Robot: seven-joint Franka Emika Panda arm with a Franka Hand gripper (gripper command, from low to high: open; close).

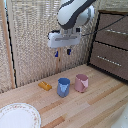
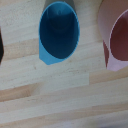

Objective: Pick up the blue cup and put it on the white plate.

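Note:
The blue cup (image 1: 63,86) stands upright on the wooden table, its open rim facing up; the wrist view looks straight down into the blue cup (image 2: 59,32). My gripper (image 1: 62,52) hangs well above it, open, with nothing between its fingers. The white plate (image 1: 17,116), with its thin brownish rim band, lies at the table's front corner on the exterior view's left, well apart from the cup and with nothing on it. In the wrist view the fingers do not show clearly.
A pink cup (image 1: 81,82) stands close beside the blue one, on the exterior view's right; the pink cup (image 2: 117,40) also shows in the wrist view. A small orange object (image 1: 45,86) lies on the other side. A dark drawer cabinet (image 1: 110,45) stands at the right.

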